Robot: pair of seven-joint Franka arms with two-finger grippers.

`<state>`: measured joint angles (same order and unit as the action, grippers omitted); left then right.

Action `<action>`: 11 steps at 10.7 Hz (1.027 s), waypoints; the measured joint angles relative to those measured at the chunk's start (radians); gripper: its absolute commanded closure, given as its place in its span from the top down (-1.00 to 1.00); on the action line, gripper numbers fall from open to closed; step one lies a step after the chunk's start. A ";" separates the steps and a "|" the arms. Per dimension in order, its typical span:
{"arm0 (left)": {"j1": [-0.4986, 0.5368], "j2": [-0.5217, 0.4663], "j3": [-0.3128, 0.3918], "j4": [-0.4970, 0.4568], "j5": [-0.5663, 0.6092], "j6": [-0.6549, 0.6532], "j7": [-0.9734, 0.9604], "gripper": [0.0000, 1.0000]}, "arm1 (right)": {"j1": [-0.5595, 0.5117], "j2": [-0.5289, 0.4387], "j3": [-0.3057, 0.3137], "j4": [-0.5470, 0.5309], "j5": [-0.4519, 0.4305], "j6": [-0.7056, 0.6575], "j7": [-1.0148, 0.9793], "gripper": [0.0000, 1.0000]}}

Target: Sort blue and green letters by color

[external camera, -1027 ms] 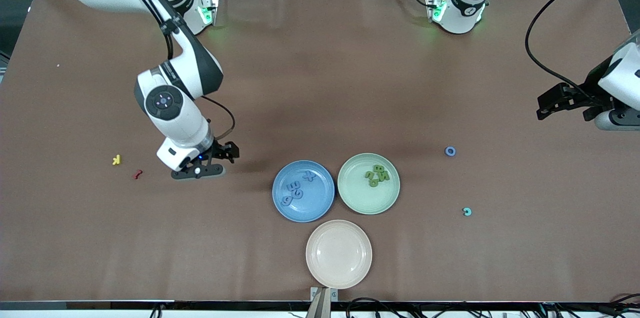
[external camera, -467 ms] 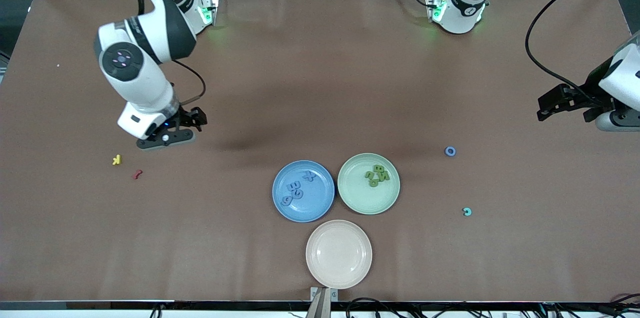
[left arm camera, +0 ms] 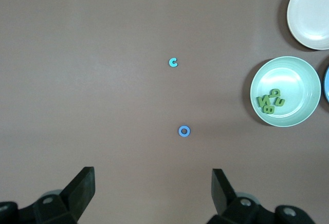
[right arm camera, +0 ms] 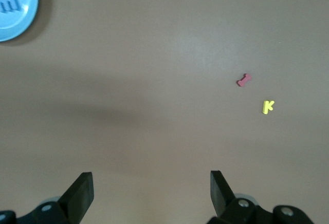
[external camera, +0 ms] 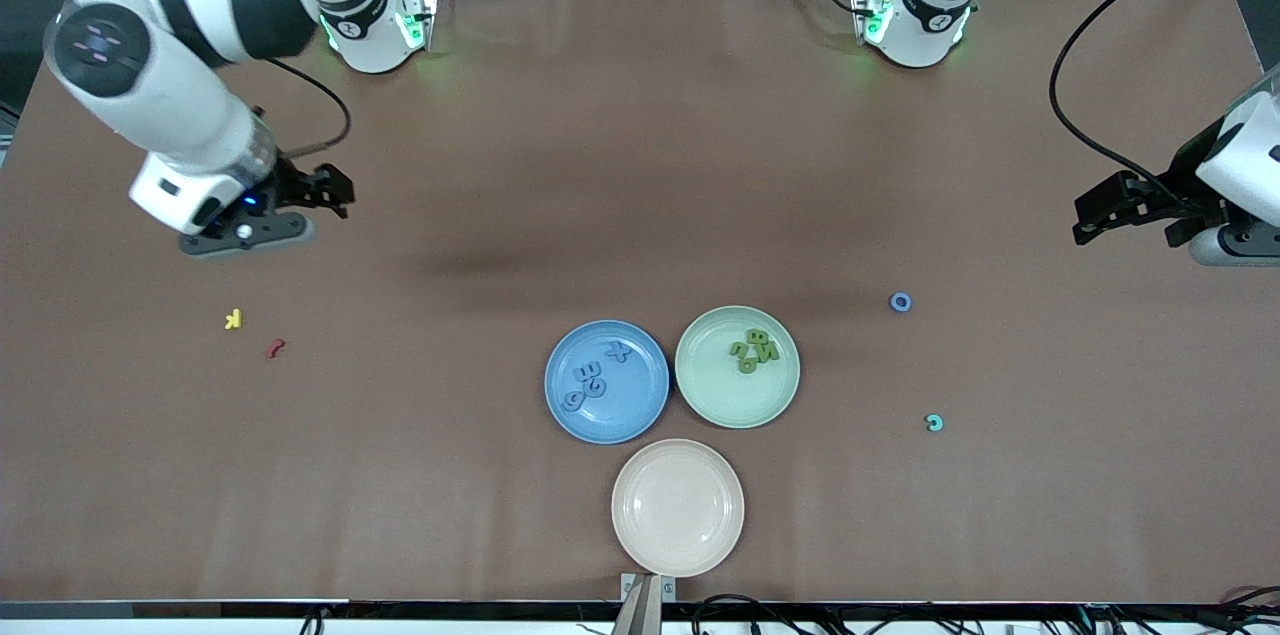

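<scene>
Several blue letters (external camera: 592, 380) lie in the blue plate (external camera: 640, 405). Several olive green letters (external camera: 753, 350) lie in the green plate (external camera: 725, 400), also seen in the left wrist view as green letters (left arm camera: 270, 101) in that plate (left arm camera: 300, 77). A blue ring-shaped letter (external camera: 901, 302) (left arm camera: 184, 130) and a teal c (external camera: 934, 423) (left arm camera: 173, 62) lie loose on the table toward the left arm's end. My right gripper (external camera: 335, 190) (right arm camera: 151, 179) hangs open and empty over bare table at the right arm's end. My left gripper (external camera: 1088, 215) (left arm camera: 152, 175) waits open and empty at the left arm's end.
An empty beige plate (external camera: 677, 507) (left arm camera: 311, 13) sits nearest the front camera, next to the two other plates. A small yellow k (external camera: 233, 319) (right arm camera: 267, 106) and a red squiggly piece (external camera: 274, 348) (right arm camera: 244, 80) lie toward the right arm's end.
The right arm has swung away from beside the blue plate toward its own end of the table, gripper open and empty throughout. The left arm has not moved.
</scene>
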<state>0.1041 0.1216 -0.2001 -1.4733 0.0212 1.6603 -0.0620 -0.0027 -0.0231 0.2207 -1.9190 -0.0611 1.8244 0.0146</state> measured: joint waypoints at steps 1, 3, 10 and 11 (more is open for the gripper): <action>0.000 0.000 0.000 0.000 -0.002 0.000 0.000 1.00 | 0.000 -0.011 -0.027 0.042 0.016 -0.057 -0.035 1.00; 0.000 0.001 0.000 0.000 -0.005 0.006 0.000 1.00 | 0.000 -0.025 -0.078 0.116 0.027 -0.130 -0.087 1.00; -0.001 0.003 0.000 0.000 -0.010 0.009 0.000 1.00 | -0.006 -0.035 -0.176 0.359 0.057 -0.319 -0.145 1.00; -0.001 0.004 0.000 0.000 -0.010 0.009 0.000 1.00 | -0.006 -0.034 -0.195 0.366 0.067 -0.320 -0.145 1.00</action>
<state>0.1032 0.1253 -0.2002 -1.4737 0.0113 1.6692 -0.0619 -0.0086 -0.0575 0.0255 -1.5529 0.0062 1.5042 -0.1301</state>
